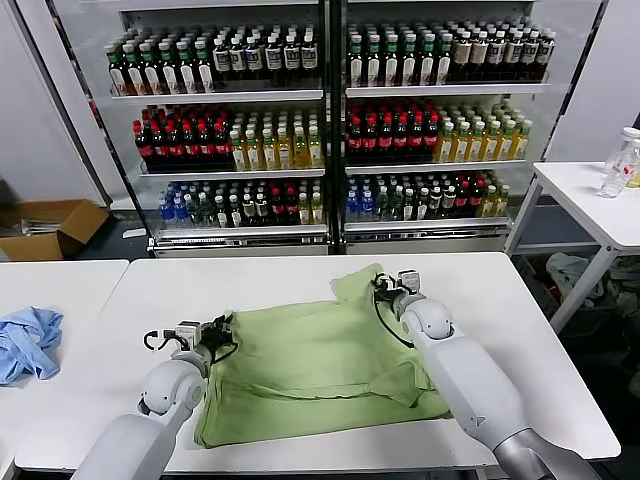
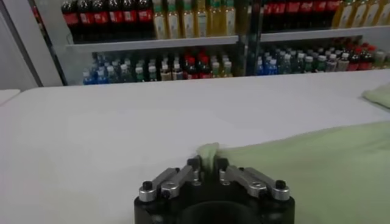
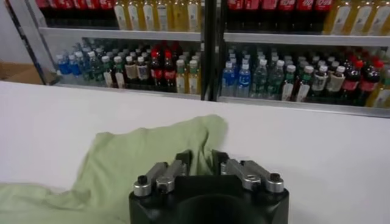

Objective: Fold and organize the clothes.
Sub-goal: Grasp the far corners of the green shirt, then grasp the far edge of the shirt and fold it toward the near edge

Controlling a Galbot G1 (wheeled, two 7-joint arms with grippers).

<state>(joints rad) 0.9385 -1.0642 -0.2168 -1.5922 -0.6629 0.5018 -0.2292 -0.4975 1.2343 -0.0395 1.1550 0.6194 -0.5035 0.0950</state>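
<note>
The light green shirt (image 1: pixel 320 360) lies spread on the white table (image 1: pixel 520 330), with a fold along its near right part. Its printed graphic and buttons are hidden. My left gripper (image 1: pixel 222 326) is at the shirt's left far corner, shut on a pinch of green cloth (image 2: pixel 208 153). My right gripper (image 1: pixel 385 285) is at the shirt's far right sleeve, closing on a ridge of the fabric (image 3: pixel 201 141). In the right wrist view the sleeve (image 3: pixel 152 152) spreads away from the jaws.
A light blue cloth (image 1: pixel 25 340) lies on the neighbouring table at the left. Drink coolers (image 1: pixel 330 120) full of bottles stand behind the table. A side table (image 1: pixel 590 200) with bottles is at the far right, and a cardboard box (image 1: pixel 45 228) sits on the floor at left.
</note>
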